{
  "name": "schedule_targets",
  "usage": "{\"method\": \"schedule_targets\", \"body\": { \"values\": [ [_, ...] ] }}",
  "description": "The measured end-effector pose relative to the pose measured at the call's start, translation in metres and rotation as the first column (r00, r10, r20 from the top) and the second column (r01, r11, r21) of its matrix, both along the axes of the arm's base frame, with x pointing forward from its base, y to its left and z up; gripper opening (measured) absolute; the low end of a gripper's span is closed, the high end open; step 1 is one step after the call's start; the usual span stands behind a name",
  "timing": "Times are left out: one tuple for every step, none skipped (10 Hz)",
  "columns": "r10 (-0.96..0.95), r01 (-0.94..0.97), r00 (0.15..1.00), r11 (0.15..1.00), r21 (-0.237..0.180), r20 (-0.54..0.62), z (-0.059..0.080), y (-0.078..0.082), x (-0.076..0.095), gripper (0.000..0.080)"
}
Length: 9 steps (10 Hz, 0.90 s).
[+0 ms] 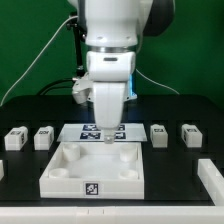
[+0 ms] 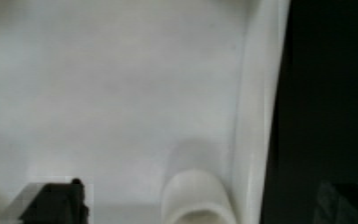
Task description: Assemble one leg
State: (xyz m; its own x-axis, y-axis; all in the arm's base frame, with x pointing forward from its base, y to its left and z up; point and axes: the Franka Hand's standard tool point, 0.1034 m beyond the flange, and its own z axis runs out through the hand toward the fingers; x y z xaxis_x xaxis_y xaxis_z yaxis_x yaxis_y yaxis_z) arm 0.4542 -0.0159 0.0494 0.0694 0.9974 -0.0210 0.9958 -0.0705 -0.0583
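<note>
Legs [image 1: 158, 134] are stood on the surface [image 1: 30, 115] either side of the large panel [image 1: 95, 165], whose rear edge is overhung by the end effector [image 1: 103, 128]; it is open. One leg should be gripped squarely, upright.

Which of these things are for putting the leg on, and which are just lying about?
For the job:
legs
panel

Lying about:
marker board
white piece at the exterior view's right edge, purpose unclear
</note>
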Motion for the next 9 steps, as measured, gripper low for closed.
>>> {"method": "schedule_targets", "body": {
  "values": [
    [0.003, -0.003, 1.0, 1.0, 0.0, 0.002, 0.001, 0.001, 0.001, 0.065],
    [0.002, -0.002, 1.0, 1.0, 0.0, 0.002, 0.0, 0.001, 0.001, 0.065],
    [0.012, -0.012, 1.0, 1.0, 0.002, -0.004, -0.003, 0.0, 0.0, 0.065],
    [0.015, -0.015, 1.0, 1.0, 0.008, -0.025, -0.015, -0.002, -0.006, 0.065],
    [0.013, -0.012, 0.999, 1.0, 0.012, -0.045, -0.026, -0.002, -0.012, 0.065],
    [0.012, -0.011, 0.999, 1.0, 0.015, -0.052, -0.031, 0.0, -0.016, 0.065],
    [0.011, -0.011, 0.999, 1.0, 0.016, -0.052, -0.033, 0.0, -0.016, 0.065],
    [0.011, -0.01, 0.999, 1.0, 0.016, -0.053, -0.033, 0.0, -0.016, 0.065],
    [0.011, -0.01, 0.999, 1.0, 0.016, -0.053, -0.033, 0.0, -0.016, 0.062]
  ]
}}
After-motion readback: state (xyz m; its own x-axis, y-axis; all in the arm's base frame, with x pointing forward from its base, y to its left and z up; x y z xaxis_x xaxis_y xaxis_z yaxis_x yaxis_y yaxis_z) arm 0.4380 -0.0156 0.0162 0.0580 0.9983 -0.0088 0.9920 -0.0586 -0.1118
